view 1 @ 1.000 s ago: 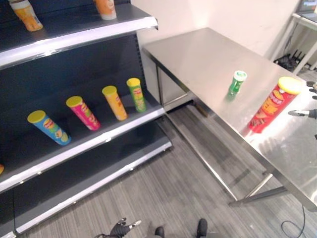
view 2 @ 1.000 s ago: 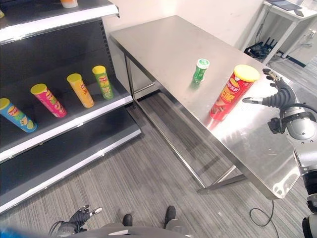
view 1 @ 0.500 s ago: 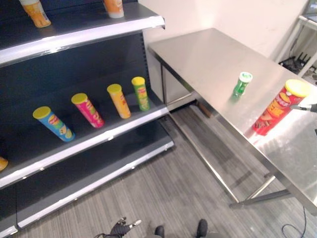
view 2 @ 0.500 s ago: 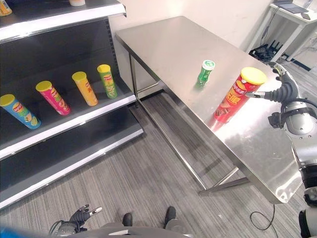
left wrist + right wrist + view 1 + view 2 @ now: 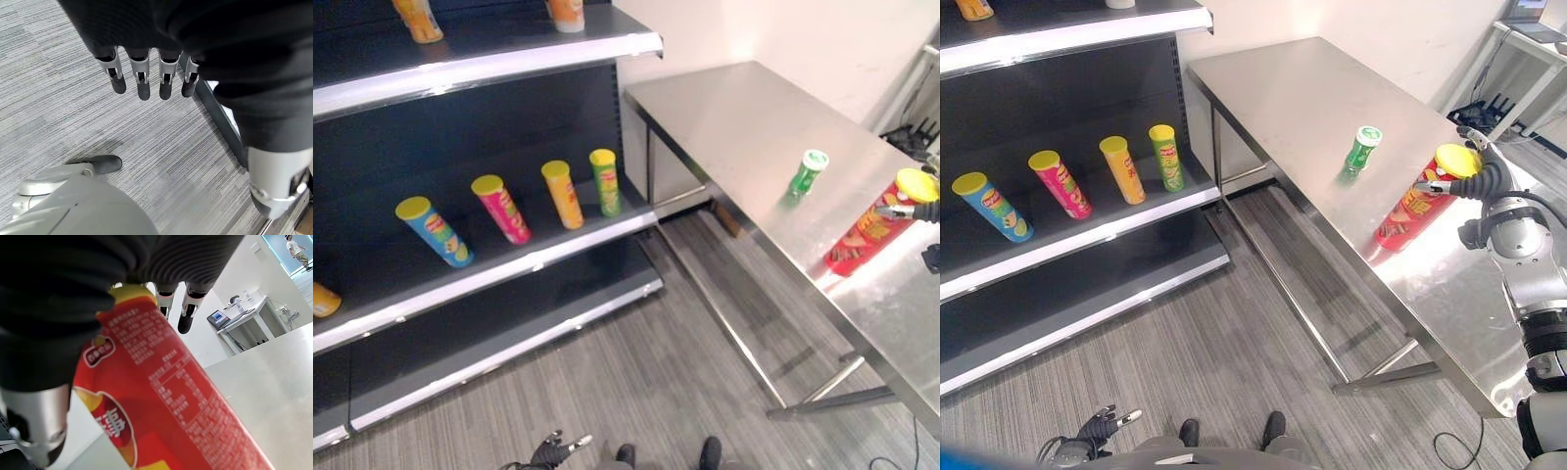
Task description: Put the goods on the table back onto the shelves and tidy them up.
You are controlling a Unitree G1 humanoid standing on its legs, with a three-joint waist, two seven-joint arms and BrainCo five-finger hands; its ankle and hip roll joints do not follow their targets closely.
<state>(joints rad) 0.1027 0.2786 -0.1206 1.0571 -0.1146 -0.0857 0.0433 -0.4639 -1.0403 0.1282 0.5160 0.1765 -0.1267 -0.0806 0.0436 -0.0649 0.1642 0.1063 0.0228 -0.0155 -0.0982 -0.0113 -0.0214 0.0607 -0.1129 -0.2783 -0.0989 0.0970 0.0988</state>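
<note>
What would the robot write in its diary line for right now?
right hand: open, at red can top | red can: standing on table | green bottle: on table | left hand: idle, low

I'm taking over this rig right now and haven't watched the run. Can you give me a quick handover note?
Right hand: at the top of the red can on the steel table, fingers straight, not closed round it.
Left hand: hanging low over the floor, fingers relaxed, holding nothing.
On the table: the red can and a small green can, both upright.
On the shelf: four cans in a row.
Done: neither table item shelved.
Left: grasp the red can, shelve it, then the green one, then tidy.
</note>
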